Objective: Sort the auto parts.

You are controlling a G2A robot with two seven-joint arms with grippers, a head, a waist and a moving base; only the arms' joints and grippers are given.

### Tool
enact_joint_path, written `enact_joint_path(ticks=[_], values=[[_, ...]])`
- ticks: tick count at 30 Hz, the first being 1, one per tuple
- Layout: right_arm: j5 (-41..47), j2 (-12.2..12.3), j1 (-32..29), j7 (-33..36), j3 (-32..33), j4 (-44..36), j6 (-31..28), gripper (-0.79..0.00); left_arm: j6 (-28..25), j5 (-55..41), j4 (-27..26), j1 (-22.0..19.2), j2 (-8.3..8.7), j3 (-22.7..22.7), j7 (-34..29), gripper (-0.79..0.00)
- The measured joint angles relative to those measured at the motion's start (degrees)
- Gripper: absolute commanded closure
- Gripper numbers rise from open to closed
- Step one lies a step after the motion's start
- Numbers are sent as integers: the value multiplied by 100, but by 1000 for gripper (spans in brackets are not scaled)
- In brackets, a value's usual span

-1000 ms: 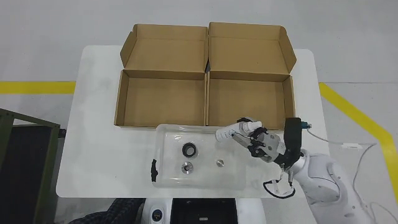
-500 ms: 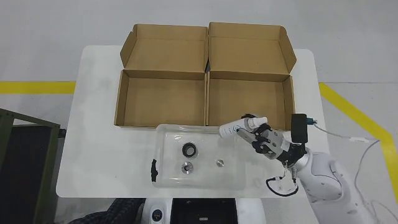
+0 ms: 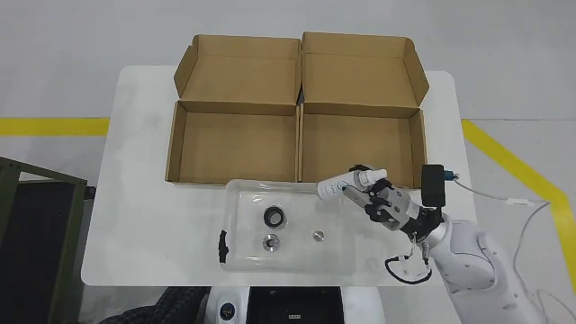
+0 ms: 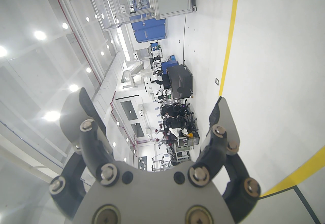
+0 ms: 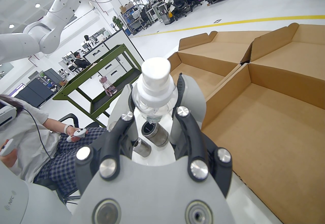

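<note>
Left claw [image 4: 152, 98]: Its fingers are spread wide and nothing is held between them. It is aimed at the room, away from the table.
Table [image 3: 135, 189]: A white top, on which everything below is set.
Black clip [image 3: 220, 246]: It is hooked on the left rim of the clear tray [image 3: 243, 193].
Left box [image 3: 232, 148]: Open cardboard with the lid folded back, placed behind the tray.
Tray contents: A black ring [image 3: 274, 218] lies just behind a metal ring [image 3: 270, 243]. A small metal piece [image 3: 318, 233] lies to their right, apart from both.
Right box [image 3: 360, 148]: Open cardboard, set touching the left box.
White-capped part [image 5: 155, 70]: It is held in the air over the tray's far right corner, near the front wall of the right box.
Right claw [image 5: 155, 90]: It is closed on the clear body of the white-capped part, with the cap pointing outward past the fingertips.
</note>
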Motion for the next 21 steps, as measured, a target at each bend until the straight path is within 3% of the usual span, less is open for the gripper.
enact_joint_path(ticks=[8, 21], values=[[-9, -1, 4, 0, -5, -4, 20, 0, 0, 0, 0, 0, 0, 0, 0, -785], [-1024, -79, 443, -140, -439, 105, 1016, 0, 0, 0, 0, 0, 0, 0, 0, -785]])
